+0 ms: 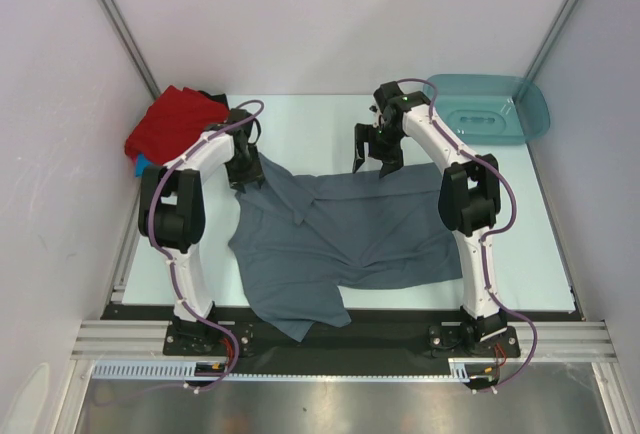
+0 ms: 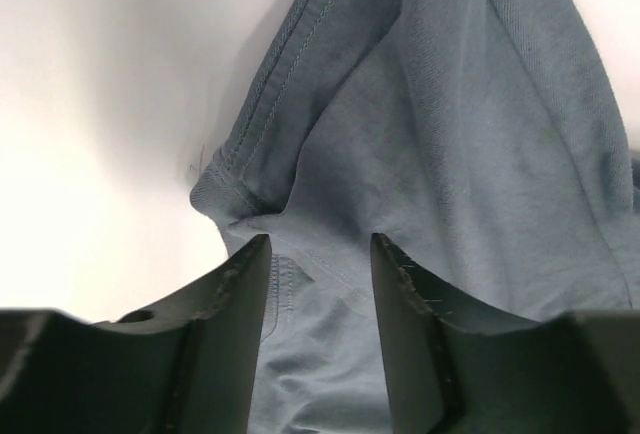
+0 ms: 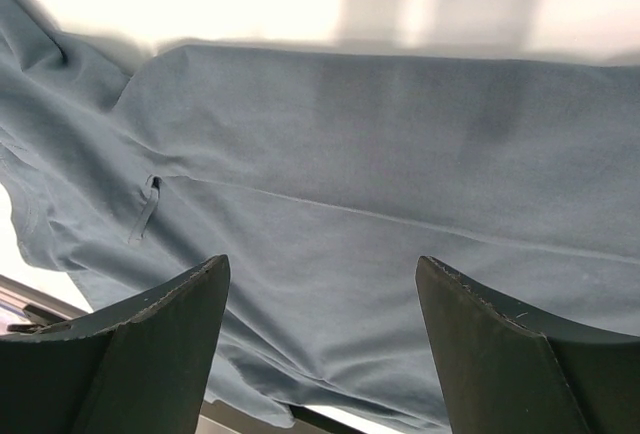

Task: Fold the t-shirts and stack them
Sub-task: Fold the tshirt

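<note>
A slate grey-blue t-shirt (image 1: 340, 239) lies spread and rumpled across the middle of the table, its near hem hanging over the front edge. My left gripper (image 1: 245, 172) sits low over the shirt's far-left corner. Its jaws stand apart in the left wrist view (image 2: 320, 239), with a hemmed fold of the t-shirt (image 2: 440, 154) lying under the gap, not pinched. My right gripper (image 1: 372, 159) hovers over the shirt's far edge, open wide (image 3: 322, 260), with smooth grey-blue cloth (image 3: 400, 144) below it. More t-shirts are piled at the far left, a red one (image 1: 175, 119) on top.
A teal plastic tub (image 1: 490, 109) stands at the far right corner. A strip of bright blue cloth (image 1: 140, 162) and some black cloth (image 1: 215, 99) peek out from the red pile. White walls close in on the table (image 1: 300, 124) on three sides.
</note>
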You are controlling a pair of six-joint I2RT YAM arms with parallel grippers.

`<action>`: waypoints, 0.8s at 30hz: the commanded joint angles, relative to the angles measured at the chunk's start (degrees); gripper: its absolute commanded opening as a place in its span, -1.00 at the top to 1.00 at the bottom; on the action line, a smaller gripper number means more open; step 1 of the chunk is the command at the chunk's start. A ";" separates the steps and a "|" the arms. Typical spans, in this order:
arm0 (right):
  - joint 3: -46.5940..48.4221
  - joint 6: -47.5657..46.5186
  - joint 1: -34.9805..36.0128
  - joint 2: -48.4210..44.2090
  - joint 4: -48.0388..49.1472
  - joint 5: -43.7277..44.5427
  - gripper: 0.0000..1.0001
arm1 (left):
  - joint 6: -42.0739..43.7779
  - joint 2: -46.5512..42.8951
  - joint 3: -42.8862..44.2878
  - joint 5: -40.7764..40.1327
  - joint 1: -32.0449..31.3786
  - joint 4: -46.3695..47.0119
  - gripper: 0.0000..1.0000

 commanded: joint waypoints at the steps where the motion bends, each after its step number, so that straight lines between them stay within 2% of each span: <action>1: 2.56 -0.62 -0.23 -2.14 -1.22 -0.87 -0.64 | -0.07 0.57 0.95 -1.00 -0.19 1.13 0.03; 4: 2.65 -0.70 -0.41 -2.14 -1.57 -0.78 -0.65 | -0.16 1.27 1.30 -1.09 -0.19 1.22 0.06; 7: 2.47 -0.70 -0.49 -2.31 -1.75 -0.61 -0.65 | -0.08 2.15 1.91 -0.83 -0.19 1.22 0.18; 13: 2.56 -0.62 -0.67 -2.22 -1.84 -0.60 -0.65 | -0.07 3.12 2.27 -0.56 -0.19 1.13 0.99; 24: 2.39 -0.18 -0.58 -1.52 -1.31 -1.66 -0.64 | 0.36 -1.62 3.41 -0.47 -0.19 -2.29 0.99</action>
